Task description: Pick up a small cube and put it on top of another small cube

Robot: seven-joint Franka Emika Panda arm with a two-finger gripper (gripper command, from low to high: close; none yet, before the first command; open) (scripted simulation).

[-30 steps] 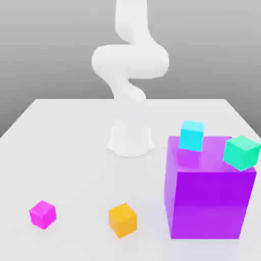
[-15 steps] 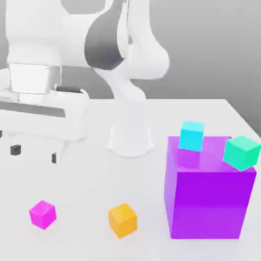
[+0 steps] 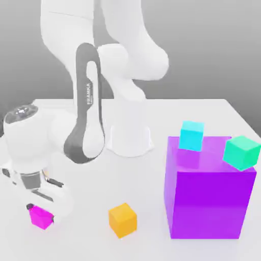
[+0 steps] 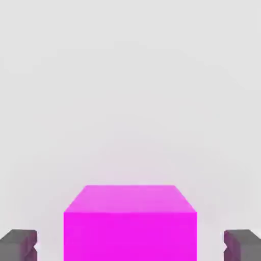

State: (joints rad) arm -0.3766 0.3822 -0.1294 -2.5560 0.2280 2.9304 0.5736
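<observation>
The small magenta cube rests on the white table near the front of the exterior view's left. My gripper has come straight down over it. In the hand view the cube sits centred in the gripper, with the two dark fingertips standing either side of it and a narrow strip of table visible on each side, so the gripper is open. The small cyan cube stands on top of the big purple block at the exterior view's right, near its back left corner.
A greener teal small cube sits on the purple block's right corner. An orange small cube lies on the table between the magenta cube and the block. The arm's white base stands mid-table behind them.
The arm swung in from above and dropped onto the magenta cube; the hand now sits low around it. None of the cubes has moved.
</observation>
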